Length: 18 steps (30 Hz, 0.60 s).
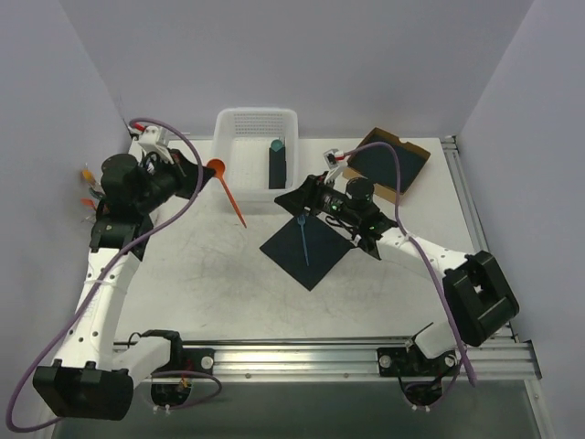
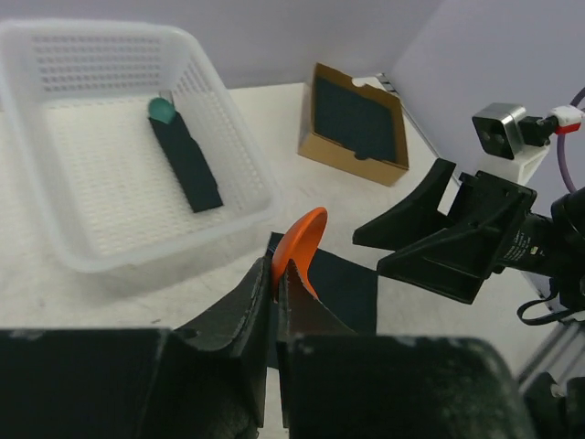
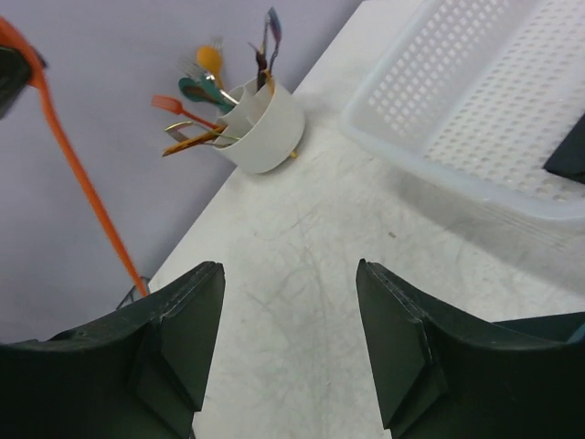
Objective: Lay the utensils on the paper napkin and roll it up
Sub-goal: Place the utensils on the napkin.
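Closest to us in the left wrist view, the left gripper [image 2: 276, 274] has its black fingers pressed onto the neck of a bright orange plastic spoon [image 2: 303, 240]. Only the bowl pokes out beyond the tips, and the handle is hidden behind the fingers. From above we see that handle slanting toward the near right, just off the near left corner of a white plastic lattice basket [image 1: 247, 151]. Its tip is near the left corner of the near-black square paper napkin [image 1: 322, 258] but not over it. Whether the tip touches the table [image 1: 201, 274] we cannot tell.

The napkin lies flat, diamond-wise, mid-table. A slim blue-teal plastic utensil [image 1: 303, 240] rests on it, running far to near; we cannot make out its kind. The napkin's far corner is covered by the right gripper [image 3: 288, 274], whose fingers are partly open with nothing between them. They do not touch the paper.

Inside the basket lies a dark rolled bundle with a teal tip [image 1: 278, 165]. At the far right, a brown cardboard box [image 2: 356, 166] holds dark sheets — how many is unclear. A white cup [image 3: 265, 128] of mixed cutlery stands at the far left edge. It shows plainly from the right wrist — there the spoon's upper end runs out of frame — while from above the left arm hides most of it.
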Available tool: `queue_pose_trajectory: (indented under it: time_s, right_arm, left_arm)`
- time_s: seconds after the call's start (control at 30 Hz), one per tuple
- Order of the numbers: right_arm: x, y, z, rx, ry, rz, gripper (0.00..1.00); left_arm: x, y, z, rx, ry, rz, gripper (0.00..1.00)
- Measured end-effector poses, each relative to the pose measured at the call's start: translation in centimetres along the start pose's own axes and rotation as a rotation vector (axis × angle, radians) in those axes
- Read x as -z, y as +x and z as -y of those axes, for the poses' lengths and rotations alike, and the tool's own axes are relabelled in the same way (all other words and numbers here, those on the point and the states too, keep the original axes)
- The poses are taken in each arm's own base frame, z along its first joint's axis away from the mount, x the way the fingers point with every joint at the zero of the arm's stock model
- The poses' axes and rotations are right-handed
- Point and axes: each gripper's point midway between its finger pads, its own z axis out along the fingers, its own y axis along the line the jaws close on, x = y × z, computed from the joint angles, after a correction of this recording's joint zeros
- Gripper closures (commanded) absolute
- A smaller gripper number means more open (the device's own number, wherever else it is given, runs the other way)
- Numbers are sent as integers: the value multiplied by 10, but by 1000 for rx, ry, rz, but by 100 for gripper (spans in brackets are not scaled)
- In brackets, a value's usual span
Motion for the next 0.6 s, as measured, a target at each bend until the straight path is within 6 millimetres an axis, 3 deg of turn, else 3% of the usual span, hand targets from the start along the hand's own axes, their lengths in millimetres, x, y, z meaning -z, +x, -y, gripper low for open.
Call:
queue_pose_trajectory:
  time_s: [0.1, 0.27, 0.4, 0.6]
  right_arm:
    - [5, 7, -32, 12, -53, -26, 40]
    - [8, 29, -82, 53, -152, -75, 42]
    - [7, 54, -98, 59, -177, -147, 47]
    - [-6, 68, -98, 74, -143, -187, 49]
  left_arm:
    - [-6, 34, 15, 68, 47, -76, 98]
    - [-11, 81, 17, 148, 60, -175, 98]
    - [-13, 91, 19, 161, 78, -190, 98]
    - [-18, 91, 27, 161, 120, -184, 98]
